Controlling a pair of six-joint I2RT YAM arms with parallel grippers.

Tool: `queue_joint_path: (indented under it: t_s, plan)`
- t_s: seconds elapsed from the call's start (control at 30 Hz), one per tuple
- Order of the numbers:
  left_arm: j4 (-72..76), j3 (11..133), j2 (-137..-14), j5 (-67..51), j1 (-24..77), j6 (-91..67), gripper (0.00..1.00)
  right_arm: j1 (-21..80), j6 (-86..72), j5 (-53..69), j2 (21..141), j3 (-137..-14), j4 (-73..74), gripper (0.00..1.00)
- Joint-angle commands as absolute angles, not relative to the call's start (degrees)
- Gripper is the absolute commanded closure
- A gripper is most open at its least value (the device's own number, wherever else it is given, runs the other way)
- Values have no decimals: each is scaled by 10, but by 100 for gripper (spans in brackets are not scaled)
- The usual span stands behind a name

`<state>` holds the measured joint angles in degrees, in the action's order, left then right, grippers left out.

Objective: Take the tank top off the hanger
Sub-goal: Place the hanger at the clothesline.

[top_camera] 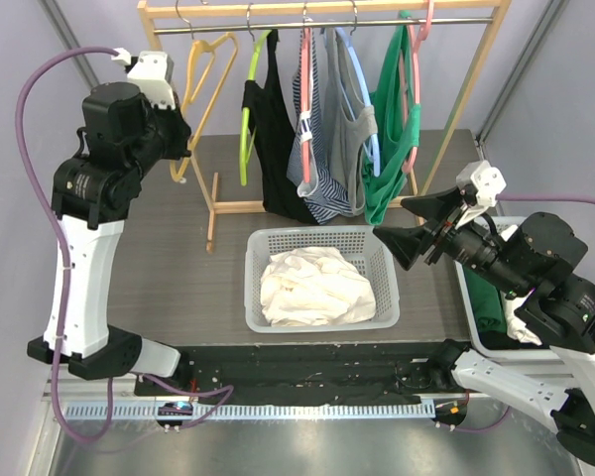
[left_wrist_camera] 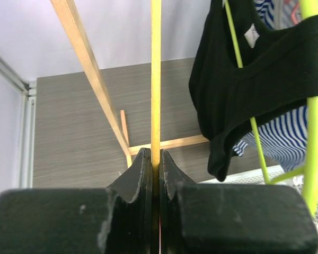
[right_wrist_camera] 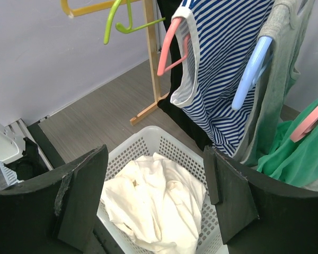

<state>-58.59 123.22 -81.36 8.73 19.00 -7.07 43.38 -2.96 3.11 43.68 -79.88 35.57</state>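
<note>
My left gripper (top_camera: 181,157) (left_wrist_camera: 156,159) is shut on the lower bar of a bare yellow hanger (top_camera: 206,74) (left_wrist_camera: 156,79) that hangs at the left end of the rail. A white tank top (top_camera: 312,286) (right_wrist_camera: 153,206) lies crumpled in the white basket (top_camera: 317,233) (right_wrist_camera: 143,138). My right gripper (top_camera: 402,226) (right_wrist_camera: 155,174) stands open just right of the basket's far corner, nothing between its fingers. A black tank top (top_camera: 273,139) (left_wrist_camera: 244,79) hangs on a lime hanger (top_camera: 246,109) beside the yellow one.
On the wooden rack (top_camera: 218,188) also hang a striped top (top_camera: 312,149) (right_wrist_camera: 228,63) on a pink hanger, a grey top (top_camera: 349,139) on a blue hanger and a green top (top_camera: 389,139). A bin (top_camera: 468,297) with green cloth sits at the right.
</note>
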Motion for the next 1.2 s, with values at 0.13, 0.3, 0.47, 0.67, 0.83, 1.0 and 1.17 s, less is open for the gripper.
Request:
queue_joint_path:
  t_s: [0.13, 0.3, 0.47, 0.67, 0.83, 1.0, 1.17]
  plan:
    - [-504, 1196, -750, 108, 187, -102, 100, 432, -26, 48, 445, -794, 323, 20]
    - [-506, 1191, -755, 149, 187, -95, 100, 432, -29, 51, 443, -794, 321, 21]
    - [-504, 1187, -763, 177, 188, -95, 100, 432, -32, 48, 433, -791, 321, 21]
    - [-505, 1192, -783, 175, 189, -106, 100, 432, -35, 48, 429, -790, 320, 21]
    - [-505, 1204, -801, 172, 194, -111, 100, 432, -36, 50, 423, -784, 321, 21]
    - [-505, 1217, -818, 181, 208, -109, 100, 432, -36, 50, 415, -773, 321, 22]
    - [-502, 1209, -821, 199, 228, -95, 100, 432, -33, 47, 406, -766, 320, 23]
